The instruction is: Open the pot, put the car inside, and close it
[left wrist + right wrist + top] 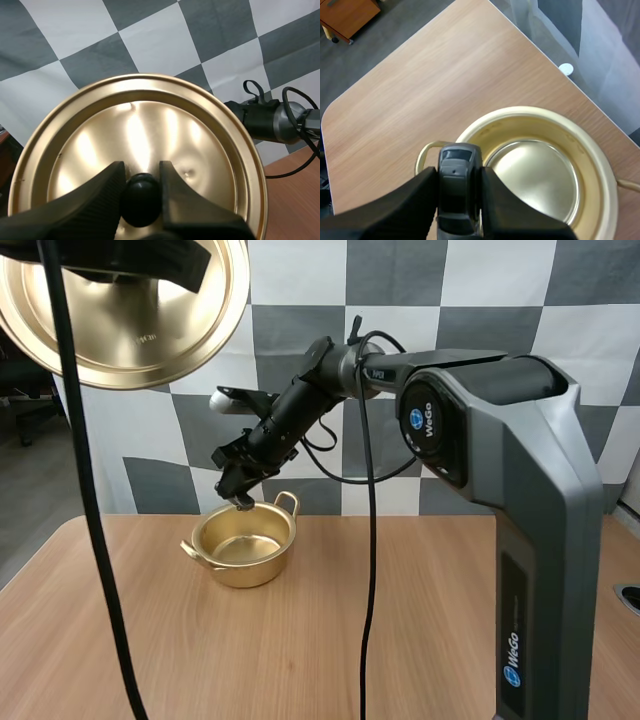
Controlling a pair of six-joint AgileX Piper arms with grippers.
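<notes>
Over the far rim of the pot (245, 570), our right tool (240, 502) hangs with its two fingers pinched on the car (457, 190), a small dark grey thing gripped by its sides. From the right wrist view the car sits above the rim itself, close to one handle, and the open bowl lies just to one side of it. We judge that the coming move turns on this: a short shift toward the bowl's middle should put the car over the bare floor of the pot, not over its edge. The car's long axis seems to run along the fingers, pointing down at the pot, so it would go in nose first. Our right arm is the nearer one by far.

Our left tool (141, 175) is pinched on the black knob (141, 202) of the lid (140, 330), holding the lid high and well apart from the pot, with its top face tipped toward the left wrist camera.

Nothing lies inside the pot. It stands upright on the wooden worktop (300, 660), with bare board all around it, so we judge the way down to be free.
</notes>
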